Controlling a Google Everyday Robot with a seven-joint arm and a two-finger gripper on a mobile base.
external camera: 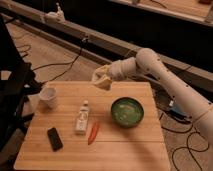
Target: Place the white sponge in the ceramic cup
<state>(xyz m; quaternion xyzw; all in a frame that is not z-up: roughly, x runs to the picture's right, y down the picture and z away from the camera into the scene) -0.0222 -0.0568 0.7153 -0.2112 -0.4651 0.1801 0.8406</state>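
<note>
Above the far edge of the desk (131,146), the gripper (100,76) hangs with its fingers closed on the white sponge (104,81), lifted clear of the wood. The ceramic cup (48,96) stands upright near the left edge, well apart from it. The green bowl (127,111) sits right of centre.

Cream-white sponge (104,82) tight in the hand (101,77) above the table's (125,145) far edge; white cup (48,97) upright at left.

Cream sponge (101,83) in the white gripper (104,76) at upper centre; white cup (48,97), green bowl (127,111), black phone (55,138), pale wooden table (131,146).
</note>
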